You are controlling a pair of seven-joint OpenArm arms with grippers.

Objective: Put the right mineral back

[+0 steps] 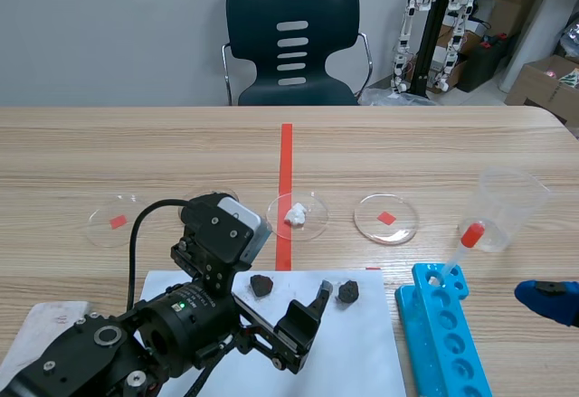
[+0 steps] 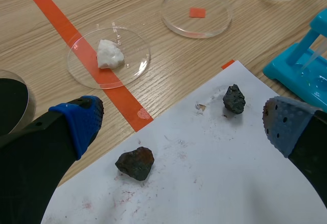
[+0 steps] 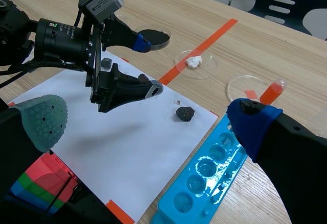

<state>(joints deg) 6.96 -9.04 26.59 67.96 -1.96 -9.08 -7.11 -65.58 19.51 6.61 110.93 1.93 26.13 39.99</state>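
1. The left gripper [image 2: 184, 124] hangs open over the white paper [image 2: 204, 183].
2. The dark grey mineral [image 2: 234, 99] lies on the paper just ahead of the left gripper, untouched.
3. A brown-black mineral [image 2: 135, 163] lies between the left gripper's fingers.
4. The right gripper [image 3: 148, 122] is open and holds nothing, with the blue tube rack [image 3: 204, 173] on the counter below it.

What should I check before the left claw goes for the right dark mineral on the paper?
1. Left claw open: ok.
2. Right mineral lying free on the paper, apart from the other mineral: ok.
3. Mineral between the claw's fingers: not ok, it lies ahead of them.
4. Dish with the red square empty: ok.
5. That dish is the mineral's own: cannot tell.
6. Right claw away from the mineral: ok.
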